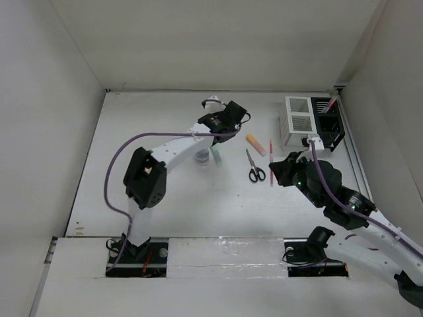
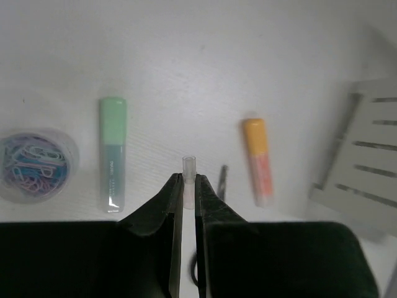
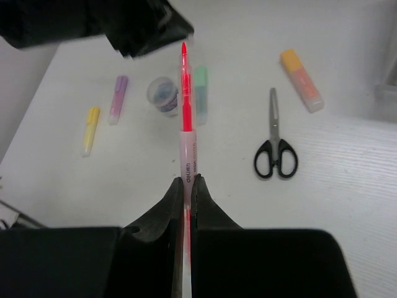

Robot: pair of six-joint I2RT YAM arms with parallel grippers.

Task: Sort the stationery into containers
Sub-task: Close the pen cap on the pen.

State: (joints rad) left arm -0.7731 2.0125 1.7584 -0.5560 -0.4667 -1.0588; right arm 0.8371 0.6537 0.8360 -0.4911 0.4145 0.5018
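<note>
My left gripper point(image 1: 217, 136) point(image 2: 188, 177) is shut on a small clear pen point(image 2: 188, 166) cap, held above the table between the green highlighter point(image 2: 113, 155) point(image 1: 217, 157) and the orange highlighter point(image 2: 258, 160) point(image 1: 256, 144). My right gripper point(image 1: 275, 172) point(image 3: 187, 180) is shut on the orange-red pen point(image 3: 186, 118) point(image 1: 271, 155) and holds it beside the black-handled scissors point(image 1: 256, 169) point(image 3: 275, 148). The yellow highlighter point(image 3: 90, 130) and purple highlighter point(image 3: 118, 99) lie to the left, hidden under the left arm in the top view. The white organizer point(image 1: 297, 119) and black organizer point(image 1: 332, 124) stand at the back right.
A clear round tub of paper clips point(image 2: 36, 164) point(image 1: 201, 156) sits next to the green highlighter. A red pen point(image 1: 328, 104) stands in the black organizer. White walls close the table at the back and on both sides.
</note>
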